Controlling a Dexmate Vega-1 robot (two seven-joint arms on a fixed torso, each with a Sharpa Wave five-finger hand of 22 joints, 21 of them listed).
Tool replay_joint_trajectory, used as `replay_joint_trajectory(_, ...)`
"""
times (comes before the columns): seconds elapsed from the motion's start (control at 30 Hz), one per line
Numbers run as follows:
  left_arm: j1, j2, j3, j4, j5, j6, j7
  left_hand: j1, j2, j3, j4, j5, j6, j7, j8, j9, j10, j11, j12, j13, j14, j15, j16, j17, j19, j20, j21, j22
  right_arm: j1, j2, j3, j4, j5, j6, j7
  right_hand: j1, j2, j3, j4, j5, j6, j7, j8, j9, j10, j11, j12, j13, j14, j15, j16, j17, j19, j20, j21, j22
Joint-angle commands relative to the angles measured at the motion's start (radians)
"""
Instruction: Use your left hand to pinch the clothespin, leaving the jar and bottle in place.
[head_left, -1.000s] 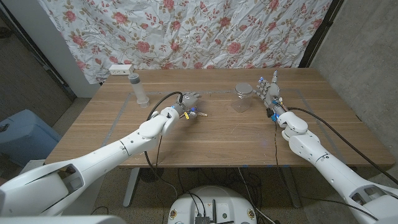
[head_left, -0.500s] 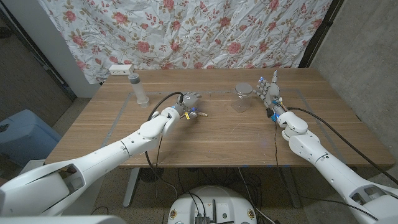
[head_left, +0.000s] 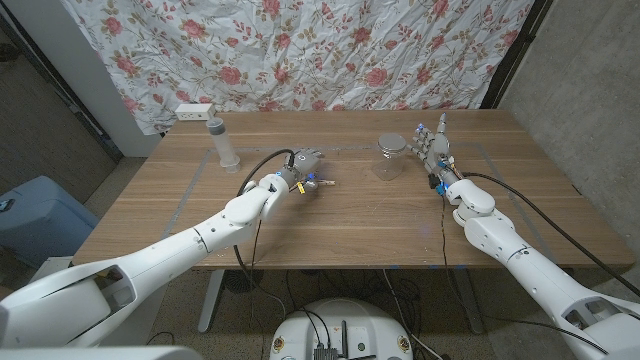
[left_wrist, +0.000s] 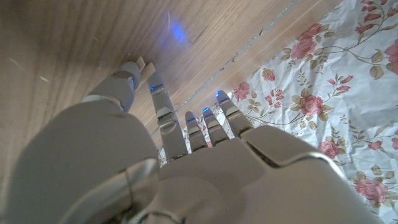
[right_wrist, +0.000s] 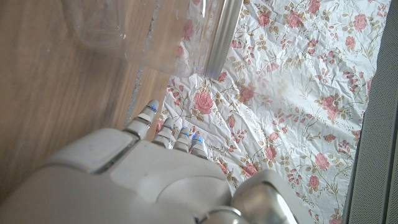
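Wooden table | left hand over clothespin, grip unclear | clothespin lies left-right

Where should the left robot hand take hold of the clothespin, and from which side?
Best guess: pinch the clothespin at the end nearest the left robot hand, coming in nearly level from the bottle side. It lies flat on the table, poking out beside the fingers; its finer shape is too small to tell.
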Motion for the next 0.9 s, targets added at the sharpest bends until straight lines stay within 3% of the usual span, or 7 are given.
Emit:
replay_joint_trajectory(0.03, 0.008, 0.006, -0.009, -0.007, 0.000, 0.000, 0.026, 0.011, -0.001, -0.006, 0.002, -0.002, 0.014, -0.006, 0.001, 0.003, 0.013, 0.002, 0.007, -0.001, 0.011, -0.002, 0.005, 0.003, 0.014, -0.002, 0.002, 0.004, 0.000, 0.000, 0.000, 0.001, 0.001, 0.001, 0.003, 0.000, 0.072, -0.005, 0.000, 0.006, -0.002, -0.009, 0.006, 0.002, 0.002, -0.007, 0.007, 0.002, -0.009, -0.035, 0.006, 0.003, 0.006, -0.002, 0.004, 0.005)
replay_joint_trajectory(0.9, 0.010, 0.011, -0.033, -0.019, -0.022, -0.016, 0.067, 0.024, 0.008, -0.015, 0.004, -0.001, 0.024, -0.009, -0.007, 0.005, 0.030, 0.002, 0.005, -0.001, 0.027, -0.005, 0.003, 0.003, 0.022, 0.000, -0.004, 0.005, -0.001, -0.001, 0.000, -0.001, 0.001, 0.000, 0.002, 0.000, 0.072, -0.005, 0.000, 0.006, -0.002, -0.007, 0.006, 0.002, 0.000, -0.007, 0.007, 0.002, -0.010, -0.035, 0.006, 0.003, 0.007, -0.003, 0.005, 0.005)
